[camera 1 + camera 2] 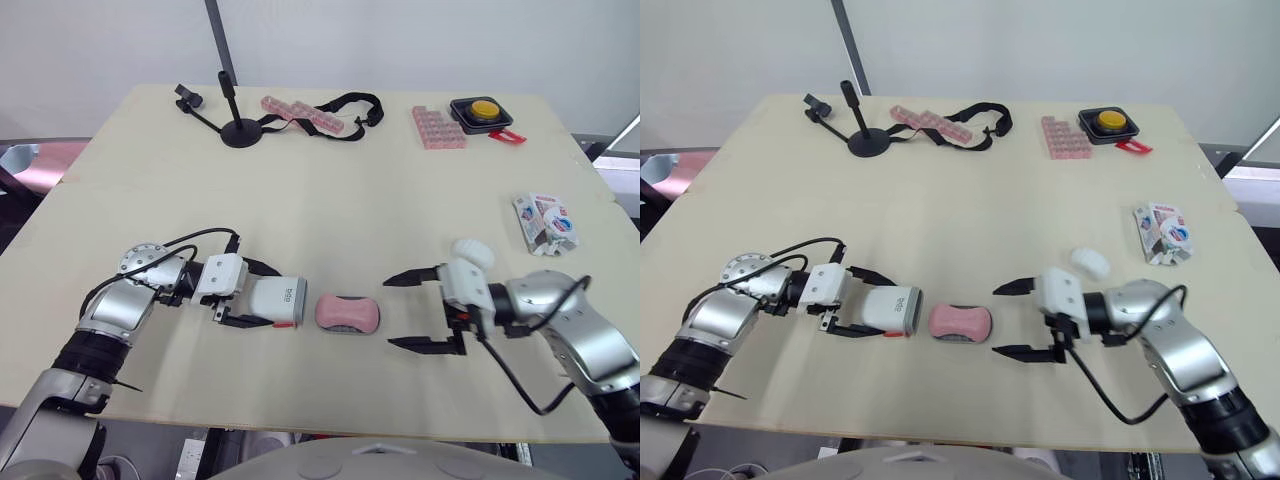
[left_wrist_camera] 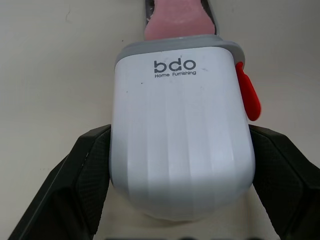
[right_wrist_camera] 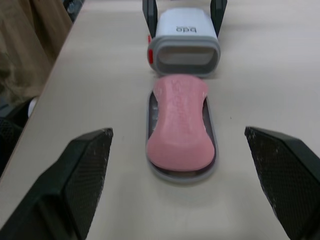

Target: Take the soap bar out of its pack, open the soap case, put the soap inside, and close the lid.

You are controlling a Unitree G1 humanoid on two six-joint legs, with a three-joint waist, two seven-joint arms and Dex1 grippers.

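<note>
Left gripper (image 1: 264, 298), lower left, clamps the white case (image 2: 180, 135) by its sides. The case's open mouth faces the pink soap (image 1: 348, 312), which lies on a grey tray (image 3: 210, 131) just at that mouth, lower centre. Right gripper (image 1: 388, 312), lower right, stands wide and empty, pointing at the soap. The pack (image 1: 545, 222) lies at the table's (image 1: 350, 190) right edge.

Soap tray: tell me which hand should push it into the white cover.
Right. The right hand is open, facing the free end of the tray, which carries the pink soap. The left hand is shut on the white cover, holding its opening toward the tray.
</note>
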